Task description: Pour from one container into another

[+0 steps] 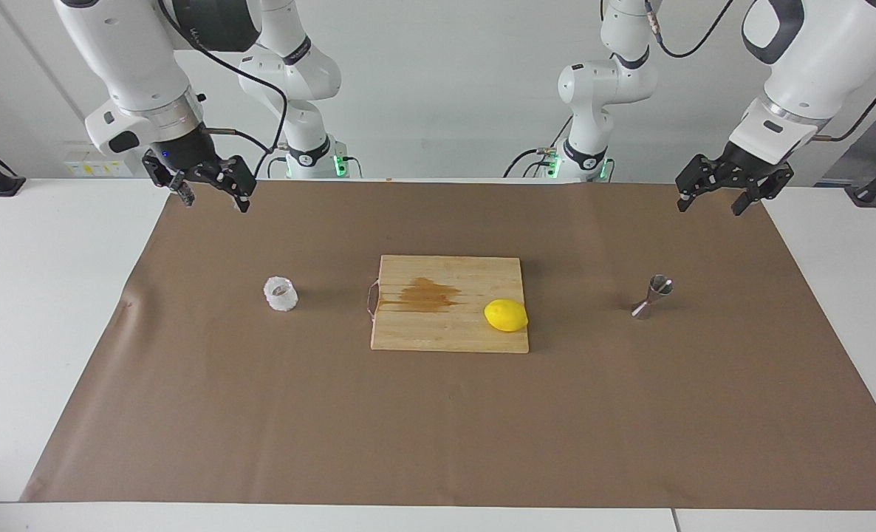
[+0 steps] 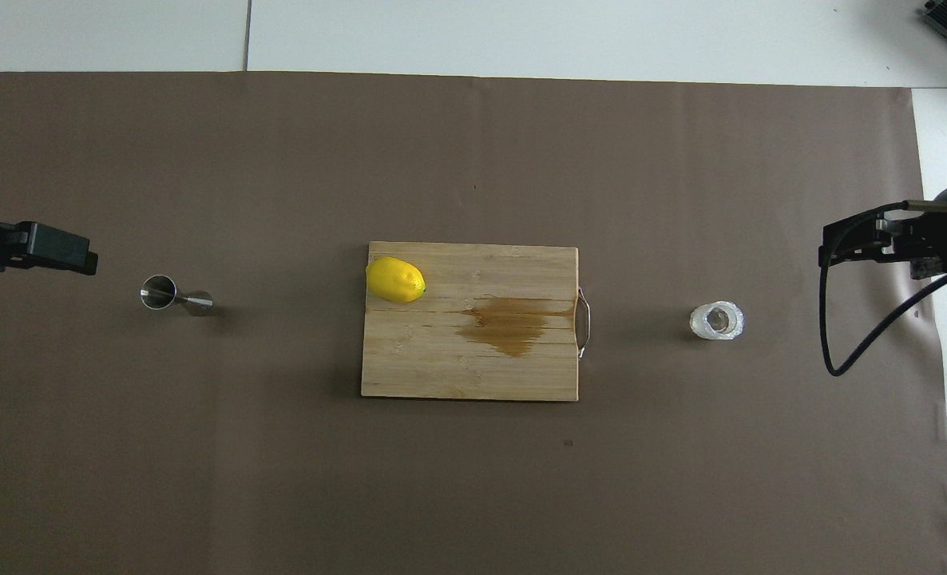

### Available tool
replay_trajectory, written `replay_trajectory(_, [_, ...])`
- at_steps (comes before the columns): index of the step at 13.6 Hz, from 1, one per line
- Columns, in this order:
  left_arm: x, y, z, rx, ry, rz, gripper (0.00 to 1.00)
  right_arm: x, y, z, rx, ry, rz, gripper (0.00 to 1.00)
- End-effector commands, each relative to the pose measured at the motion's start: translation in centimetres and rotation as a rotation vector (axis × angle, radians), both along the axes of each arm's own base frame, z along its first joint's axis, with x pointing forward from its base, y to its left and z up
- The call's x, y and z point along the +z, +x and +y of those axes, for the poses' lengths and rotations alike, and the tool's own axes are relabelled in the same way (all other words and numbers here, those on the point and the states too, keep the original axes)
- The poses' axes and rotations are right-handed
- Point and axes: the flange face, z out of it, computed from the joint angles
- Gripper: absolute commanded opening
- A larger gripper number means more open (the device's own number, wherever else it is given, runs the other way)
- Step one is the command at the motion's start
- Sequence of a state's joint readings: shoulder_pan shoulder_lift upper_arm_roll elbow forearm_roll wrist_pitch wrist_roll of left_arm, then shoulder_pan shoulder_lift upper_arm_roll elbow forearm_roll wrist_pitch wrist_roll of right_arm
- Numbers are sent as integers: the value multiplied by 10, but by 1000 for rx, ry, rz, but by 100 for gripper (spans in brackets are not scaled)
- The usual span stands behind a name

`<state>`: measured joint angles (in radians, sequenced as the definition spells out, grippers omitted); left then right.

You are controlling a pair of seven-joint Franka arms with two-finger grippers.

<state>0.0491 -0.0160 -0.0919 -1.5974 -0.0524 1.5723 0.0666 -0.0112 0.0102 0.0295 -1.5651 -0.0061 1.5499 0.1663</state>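
Observation:
The whitish textured glass cup point(image 1: 281, 294) point(image 2: 717, 320) stands upright on the brown mat toward the right arm's end of the table. The steel hourglass jigger point(image 1: 652, 297) point(image 2: 174, 295) stands on the mat toward the left arm's end. My right gripper point(image 1: 214, 199) hangs open in the air over the mat at the cup's end, well clear of the cup. Above the mat at the jigger's end, my left gripper point(image 1: 713, 205) is open too. Neither holds anything. I cannot see what the cup contains.
Between the cup and the jigger lies a wooden cutting board point(image 1: 408, 332) point(image 2: 410, 367) with a brown stain. A yellow lemon point(image 1: 506, 315) point(image 2: 395, 279) rests on it at the jigger's side. The board's metal handle point(image 2: 584, 319) points at the cup. Brown mat point(image 1: 438, 428) covers the table.

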Motion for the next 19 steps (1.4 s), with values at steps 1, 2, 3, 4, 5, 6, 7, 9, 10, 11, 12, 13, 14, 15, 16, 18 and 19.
replay_trajectory(1, [1,0,3,-14,-11,8,100,0,-6,-2,-13,-7,5,100])
replay_trajectory(2, [0,1,3,-14,-8,8,100,0,-6,-2,-13,-7,5,100])
replay_trajectory(3, [1,2,4,-14,-7,7,100,0,-6,-2,-13,-7,5,100])
replay_trajectory(4, [0,3,4,-12,-7,8,100,0,-6,-2,-13,-7,5,100])
replay_trajectory(5, [0,3,3,-14,-6,8,100,0,-6,-2,-13,-7,5,100])
replay_trajectory(6, [-1,3,3,-17,-1,10,100,0,-6,-2,-13,-7,5,100])
replay_trajectory(7, [-2,3,2,-19,4,11,100,0,-6,-2,-13,-7,5,100])
replay_trajectory(9, [-3,3,0,-23,4,16,100,0,-6,-2,-13,-7,5,100])
replay_trajectory(10, [-4,2,-1,-25,4,23,100,0,-6,-2,-13,-7,5,100])
replay_trajectory(11, [-5,0,-2,-32,18,40,100,0,-6,-2,-13,-7,5,100])
replay_trajectory(12, [-6,-1,-2,-35,40,46,100,0,-6,-2,-13,-7,5,100])
replay_trajectory(13, [-7,0,-3,-38,46,48,100,0,-6,-2,-13,-7,5,100])
replay_trajectory(14, [-7,0,-3,-38,46,45,100,0,-6,-2,-13,-7,5,100])
replay_trajectory(15, [-7,0,-3,-38,46,45,100,0,-6,-2,-13,-7,5,100])
replay_trajectory(16, [-7,1,-1,-34,46,45,100,0,-6,-2,-13,-7,5,100])
replay_trajectory(18, [-7,1,-3,-21,45,42,100,1,-6,-2,-13,-7,4,100])
replay_trajectory(19, [-13,3,-2,-17,43,53,100,0,-6,-2,-13,-7,5,100])
